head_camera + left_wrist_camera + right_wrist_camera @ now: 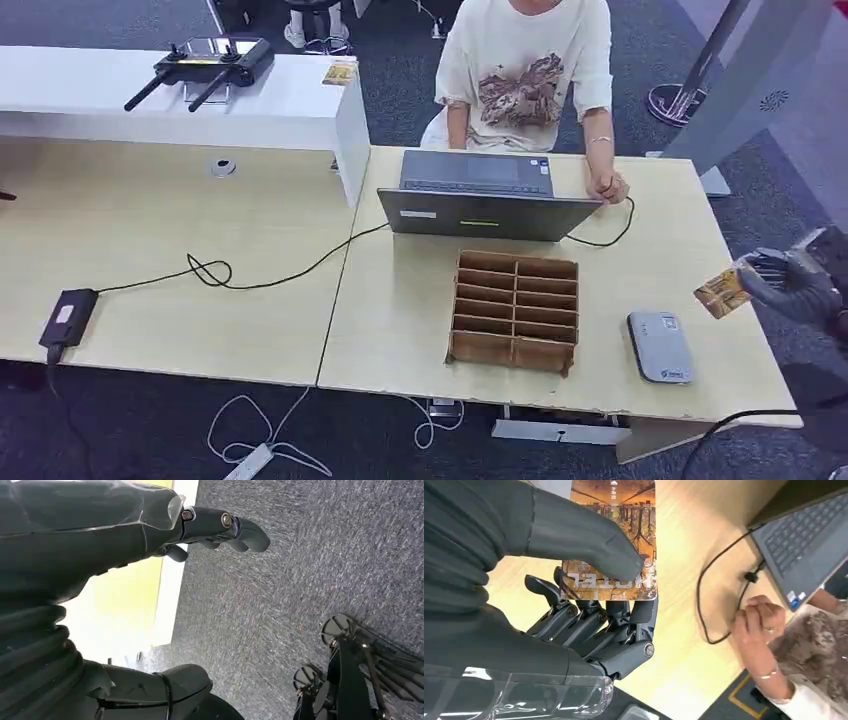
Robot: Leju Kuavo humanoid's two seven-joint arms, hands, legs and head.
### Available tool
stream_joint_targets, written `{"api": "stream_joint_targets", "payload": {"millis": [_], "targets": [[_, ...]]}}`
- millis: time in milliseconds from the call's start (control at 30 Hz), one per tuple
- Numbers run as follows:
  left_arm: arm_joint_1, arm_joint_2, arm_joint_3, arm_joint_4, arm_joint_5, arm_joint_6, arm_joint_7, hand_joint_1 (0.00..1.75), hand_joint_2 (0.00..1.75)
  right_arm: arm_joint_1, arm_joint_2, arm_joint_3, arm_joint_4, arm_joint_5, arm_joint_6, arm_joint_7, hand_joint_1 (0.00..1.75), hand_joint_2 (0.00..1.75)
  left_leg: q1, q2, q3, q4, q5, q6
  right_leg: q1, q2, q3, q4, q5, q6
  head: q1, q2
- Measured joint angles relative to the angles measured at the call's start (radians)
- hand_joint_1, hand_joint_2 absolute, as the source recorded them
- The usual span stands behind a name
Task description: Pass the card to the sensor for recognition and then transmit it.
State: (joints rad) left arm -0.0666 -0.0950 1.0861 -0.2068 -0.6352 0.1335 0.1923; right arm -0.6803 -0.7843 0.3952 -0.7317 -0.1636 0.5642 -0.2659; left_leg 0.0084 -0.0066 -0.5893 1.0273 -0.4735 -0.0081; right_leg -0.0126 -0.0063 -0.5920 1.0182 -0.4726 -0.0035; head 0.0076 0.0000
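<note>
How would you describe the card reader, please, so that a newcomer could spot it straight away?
Start at the pale wooden table where a person works at a laptop. On its near side stands a brown cardboard divider rack; the card reader lies flat just right of it. It is the small grey rounded slab, unlike the open-celled brown rack.

A long desk of pale wood [180, 300] carries an open grey laptop [480, 195], a brown cardboard organiser with many narrow slots [514, 310] and, to its right, a flat grey sensor device with rounded corners [660, 346]. A black cable [270, 275] crosses the desk to a black power adapter [66, 318] (near the left edge). A white raised counter [150, 100] holds a black remote controller [205, 62].
</note>
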Motion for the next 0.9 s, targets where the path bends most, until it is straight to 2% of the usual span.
{"api": "stream_joint_targets", "payload": {"millis": [567,900], "targets": [[0.000,0.000,0.006,0.000,-0.002,0.000,0.005,0.00,1.75,0.037,0.016,0.033,0.027,0.029,-0.008,0.002,1.75,1.75,0.000,0.000,0.000,0.000,0.000,0.000,0.000,0.000,0.000,0.000,0.000,0.000,0.000,0.000],[0.000,0.000,0.012,0.000,0.000,-0.007,0.001,0.00,1.75,0.029,0.043,0.060,0.052,0.064,-0.008,-0.006,1.75,1.75,0.000,0.000,0.000,0.000,0.000,0.000,0.000,0.000,0.000,0.000,0.000,0.000,0.000,0.000]]}}
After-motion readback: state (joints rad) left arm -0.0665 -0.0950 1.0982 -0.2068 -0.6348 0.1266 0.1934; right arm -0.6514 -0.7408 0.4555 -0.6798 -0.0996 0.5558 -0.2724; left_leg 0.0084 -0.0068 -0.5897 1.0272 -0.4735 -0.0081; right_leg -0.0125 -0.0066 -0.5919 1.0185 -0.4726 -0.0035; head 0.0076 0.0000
